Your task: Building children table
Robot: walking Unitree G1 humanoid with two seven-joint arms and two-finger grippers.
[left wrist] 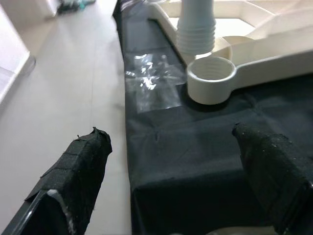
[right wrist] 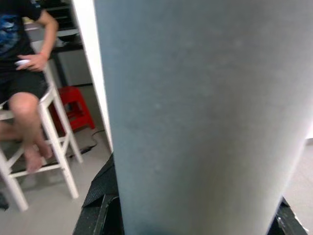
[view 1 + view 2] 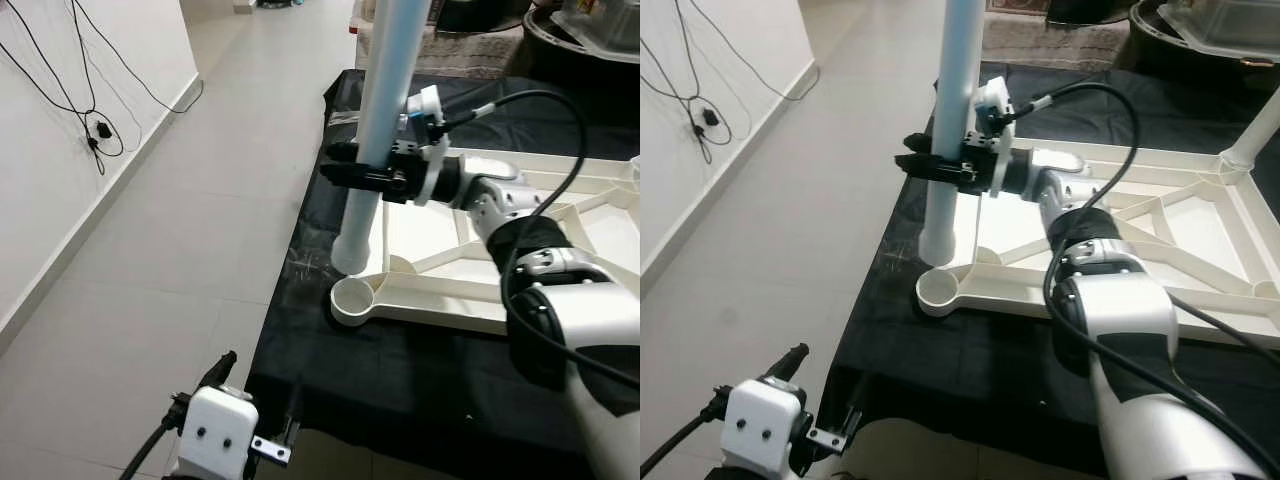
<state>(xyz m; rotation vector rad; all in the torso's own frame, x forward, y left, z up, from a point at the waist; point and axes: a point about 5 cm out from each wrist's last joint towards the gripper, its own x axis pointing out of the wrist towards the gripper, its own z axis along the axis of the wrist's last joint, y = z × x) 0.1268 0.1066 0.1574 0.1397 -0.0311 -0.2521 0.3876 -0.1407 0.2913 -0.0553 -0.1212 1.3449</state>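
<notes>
White threaded table leg (image 3: 385,120) upright in right gripper's (image 3: 352,172) clamped fingers; left gripper's (image 1: 171,161) fingers spread, empty.

The table leg (image 3: 385,120) is plain pale grey-white, the overturned tabletop frame (image 3: 520,290) cream, lying on a black cloth (image 3: 400,370). The right gripper (image 3: 345,172) is black on a silver arm; the left gripper (image 1: 176,171) has black taped fingers. Floor tiles (image 3: 180,250) are light grey. A red stool (image 2: 76,105) stands far off.
</notes>
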